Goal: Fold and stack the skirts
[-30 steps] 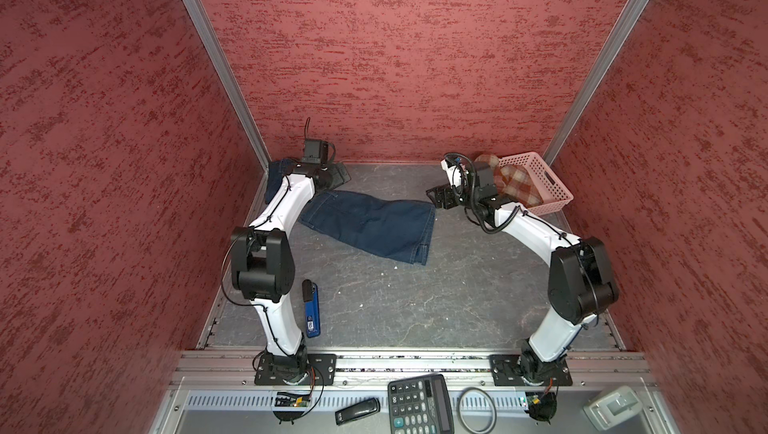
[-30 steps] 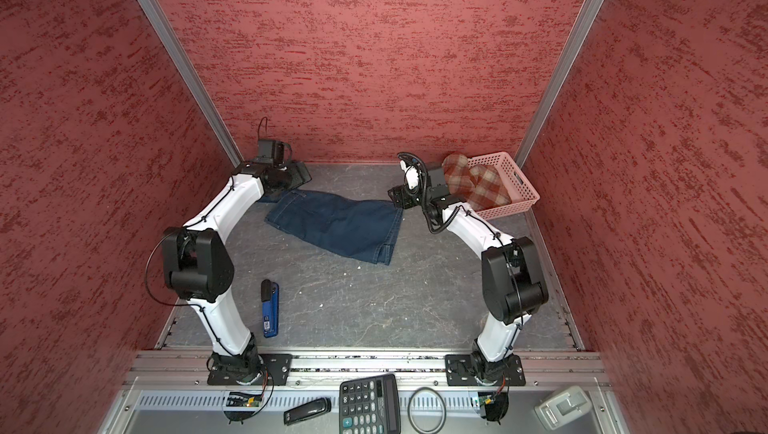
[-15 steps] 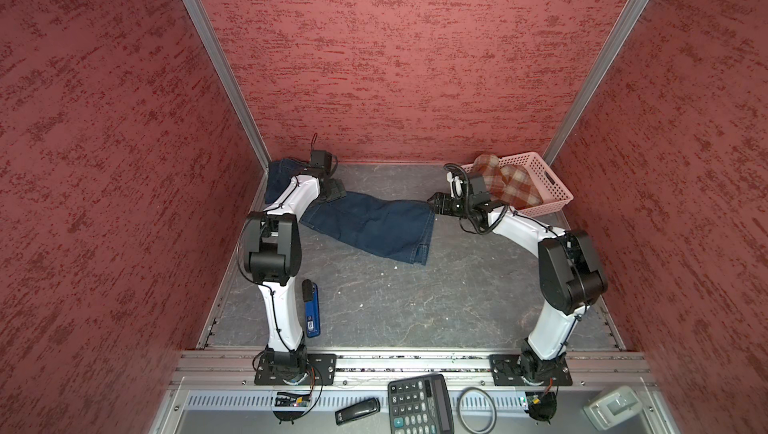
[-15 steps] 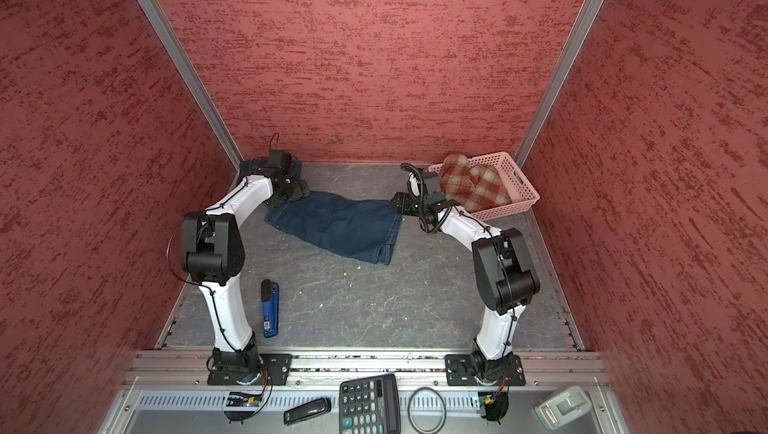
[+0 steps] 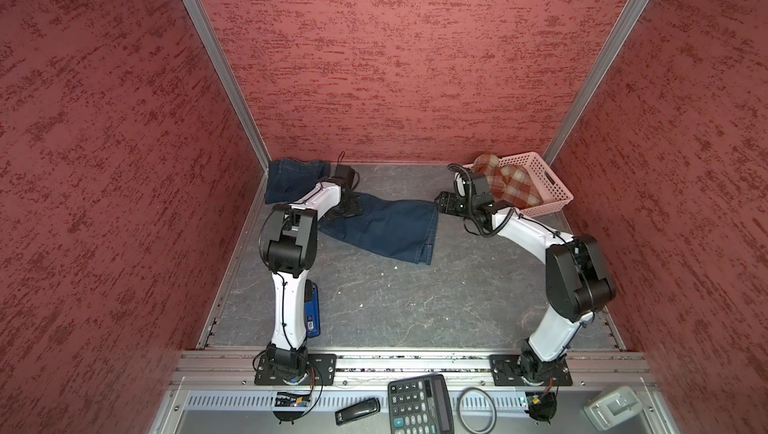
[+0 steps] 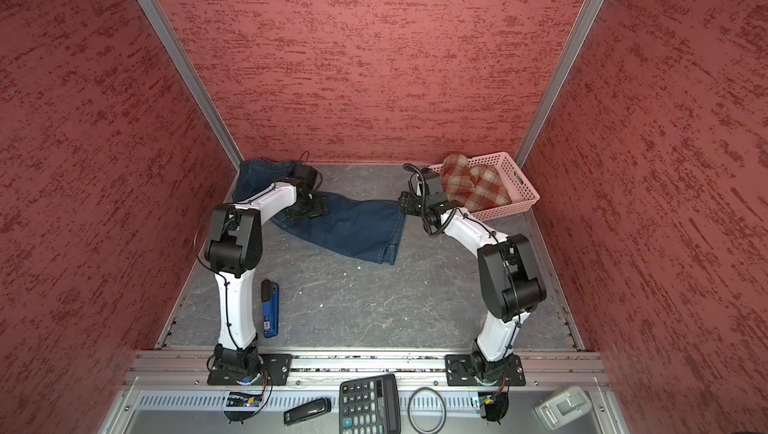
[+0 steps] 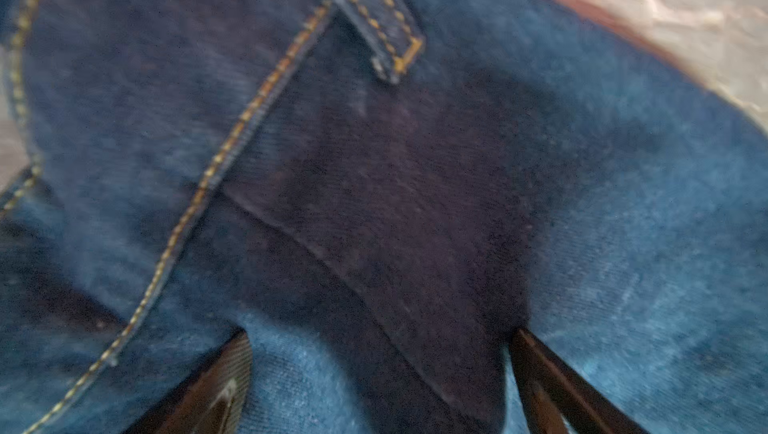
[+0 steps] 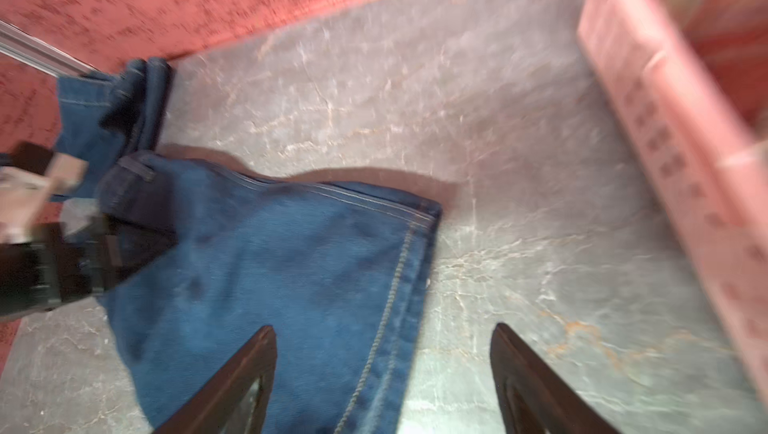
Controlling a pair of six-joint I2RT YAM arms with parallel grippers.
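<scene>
A blue denim skirt lies spread flat at the back of the grey counter, with gold stitching along its waistband and its hem flaring rightward. The left gripper sits low over its waist end, jaws wide apart. The right gripper, jaws parted too, hangs by the hem's far corner. A second denim skirt sits folded in the far left corner, and the plaid skirt is bunched in the pink basket.
</scene>
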